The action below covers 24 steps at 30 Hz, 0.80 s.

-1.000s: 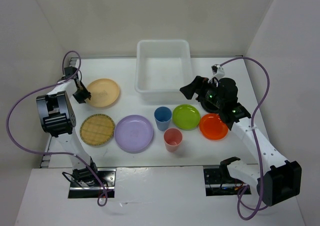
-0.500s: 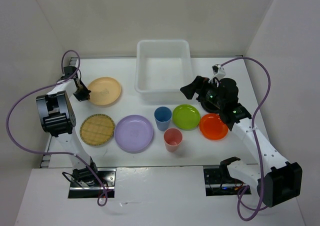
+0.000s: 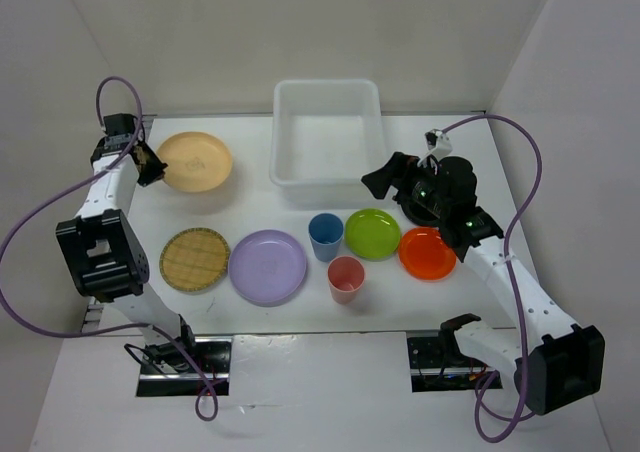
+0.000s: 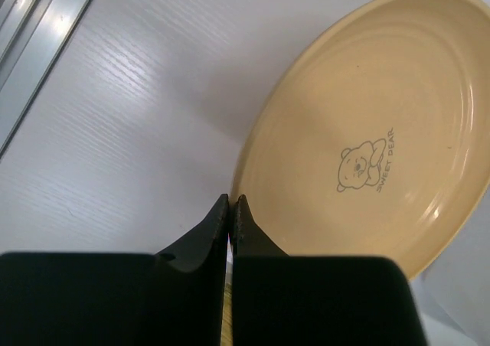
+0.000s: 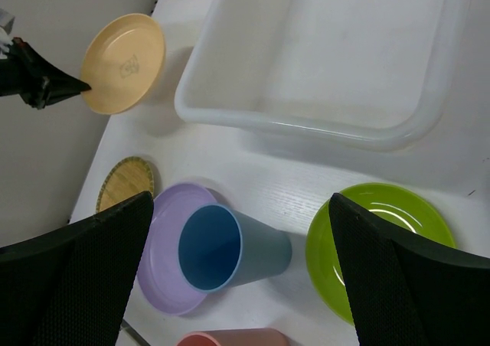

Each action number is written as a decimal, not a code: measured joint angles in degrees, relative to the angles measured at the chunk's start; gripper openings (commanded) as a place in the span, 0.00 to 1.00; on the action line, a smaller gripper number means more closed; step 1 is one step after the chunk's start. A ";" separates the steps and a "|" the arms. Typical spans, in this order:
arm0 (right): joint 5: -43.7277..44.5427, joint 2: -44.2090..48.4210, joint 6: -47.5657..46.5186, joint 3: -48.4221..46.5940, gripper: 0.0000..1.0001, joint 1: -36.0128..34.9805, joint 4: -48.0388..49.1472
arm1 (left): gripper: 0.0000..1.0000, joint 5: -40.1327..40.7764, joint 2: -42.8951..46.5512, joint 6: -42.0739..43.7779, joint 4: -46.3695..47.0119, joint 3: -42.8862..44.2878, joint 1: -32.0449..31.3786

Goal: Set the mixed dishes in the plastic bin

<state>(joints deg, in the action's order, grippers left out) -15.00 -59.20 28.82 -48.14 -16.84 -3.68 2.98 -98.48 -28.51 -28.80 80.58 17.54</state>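
My left gripper (image 3: 148, 164) is shut on the left rim of the peach plate (image 3: 195, 160) and holds it tilted above the table at the far left; the wrist view shows the closed fingertips (image 4: 230, 202) pinching the rim of that plate (image 4: 367, 124). The white plastic bin (image 3: 277, 142) stands empty at the back centre. My right gripper (image 3: 385, 178) is open and empty, hovering at the bin's front right corner. The lavender plate (image 3: 267, 266), bamboo plate (image 3: 195, 259), blue cup (image 3: 325, 236), pink cup (image 3: 346, 278), lime plate (image 3: 372, 233) and orange plate (image 3: 427, 253) lie on the table. A black plate shows partly under the right arm.
White walls enclose the table on the left, back and right. A metal rail (image 4: 38, 32) runs along the table's left edge beside the left gripper. The right arm's body hangs over the table just behind the orange plate.
My left gripper has moved back and to the left with the peach plate, lifting it off the table. The right arm has not moved.
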 measured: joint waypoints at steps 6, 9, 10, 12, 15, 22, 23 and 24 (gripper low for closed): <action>1.25 0.66 -0.24 0.00 1.00 0.00 -1.22 | 0.00 -5.70 4.28 -0.42 -3.41 4.07 0.07; 1.99 0.94 -0.15 0.00 1.00 0.00 -1.73 | 0.00 -9.55 5.97 -1.51 -4.11 10.27 -0.63; 2.51 1.16 -0.04 0.00 1.00 0.00 -1.81 | 0.00 -10.40 6.29 -1.99 -4.02 12.57 -1.38; 3.69 2.10 0.55 0.02 1.00 0.00 -1.90 | 0.00 -11.67 6.40 -2.99 -3.50 17.22 -4.28; 5.66 5.35 1.57 0.17 1.00 0.09 -1.86 | 0.00 -12.52 4.13 -3.89 -3.26 24.96 -12.22; 10.69 15.17 3.10 0.26 1.00 0.50 -1.97 | 0.00 -10.95 -16.92 -4.92 -7.89 52.72 -28.06; 11.30 16.09 3.19 0.26 1.00 0.61 -2.01 | 0.00 -10.25 -20.98 -4.94 -9.38 57.42 -29.03; 11.74 16.87 3.28 0.26 1.00 0.74 -2.12 | 0.00 -9.46 -25.70 -4.94 -11.41 62.71 -29.83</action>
<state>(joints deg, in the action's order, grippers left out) -3.27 -42.33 32.10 -47.88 -16.10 -5.80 -6.48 -124.18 -33.45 -40.21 143.28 -12.29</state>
